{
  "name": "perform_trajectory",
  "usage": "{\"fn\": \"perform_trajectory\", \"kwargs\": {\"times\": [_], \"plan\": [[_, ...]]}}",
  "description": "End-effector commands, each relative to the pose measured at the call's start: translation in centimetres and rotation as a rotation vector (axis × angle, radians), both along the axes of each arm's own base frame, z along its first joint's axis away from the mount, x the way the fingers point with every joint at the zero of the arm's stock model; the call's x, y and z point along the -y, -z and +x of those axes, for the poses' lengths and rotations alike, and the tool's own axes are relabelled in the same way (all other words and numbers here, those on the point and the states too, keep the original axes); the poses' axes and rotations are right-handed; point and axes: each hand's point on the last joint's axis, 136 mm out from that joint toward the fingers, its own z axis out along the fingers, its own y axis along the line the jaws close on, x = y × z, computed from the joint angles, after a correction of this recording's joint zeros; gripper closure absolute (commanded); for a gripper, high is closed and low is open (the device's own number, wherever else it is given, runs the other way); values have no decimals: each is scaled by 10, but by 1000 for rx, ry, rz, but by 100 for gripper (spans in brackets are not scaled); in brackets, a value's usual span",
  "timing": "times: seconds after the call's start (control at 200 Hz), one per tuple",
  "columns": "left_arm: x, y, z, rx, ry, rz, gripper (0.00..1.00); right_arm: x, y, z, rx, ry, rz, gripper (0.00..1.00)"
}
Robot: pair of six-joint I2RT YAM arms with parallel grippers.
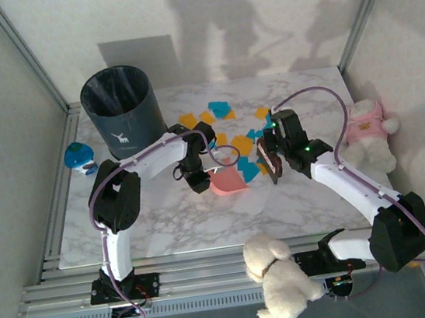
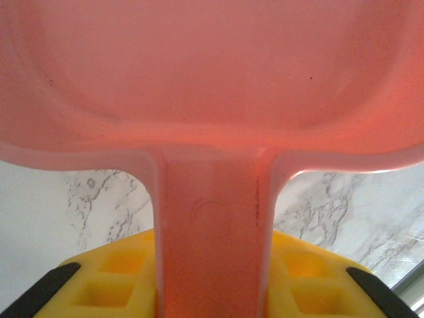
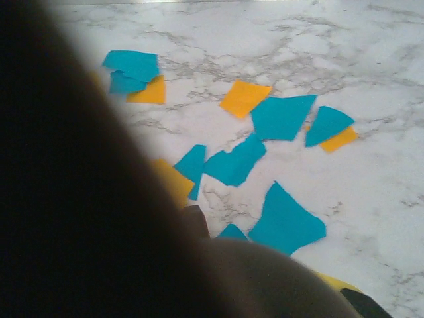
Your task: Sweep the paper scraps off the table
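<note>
Left gripper (image 1: 203,180) clamped on dustpan (image 1: 227,180) handle; right gripper (image 1: 278,150) clamped on dark brush (image 1: 275,165). Scraps (image 3: 285,222) lie between them and just beyond, flat on table (image 1: 166,220). Likely light, limp, easily scattered: push, don't pinch.

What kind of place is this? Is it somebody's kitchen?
Probably a robot test bench, not a kitchen: two arms bolted to a metal rail, plain panels around the table, and plush toys and paper scraps set out like props.
</note>
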Motion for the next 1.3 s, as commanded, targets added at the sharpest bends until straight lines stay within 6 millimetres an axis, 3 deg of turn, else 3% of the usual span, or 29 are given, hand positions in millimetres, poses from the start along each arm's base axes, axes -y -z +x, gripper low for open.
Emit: {"fn": "perform_trajectory", "kwargs": {"times": [0.0, 0.29, 0.661, 1.041, 1.297], "plan": [[1, 4, -5, -17, 6, 18, 100, -20, 9, -10, -42, -81, 64, 100], [1, 8, -9, -28, 11, 25, 100, -40, -1, -14, -36, -171, 139, 100], [0, 4, -17, -33, 7, 16, 100, -38, -30, -17, 21, -172, 165, 100], [-9, 3, -29, -32, -11, 22, 100, -5, -49, -9, 104, 13, 139, 100], [-8, 6, -32, -41, -11, 16, 100, 21, -43, -7, 128, 138, 52, 100]]}}
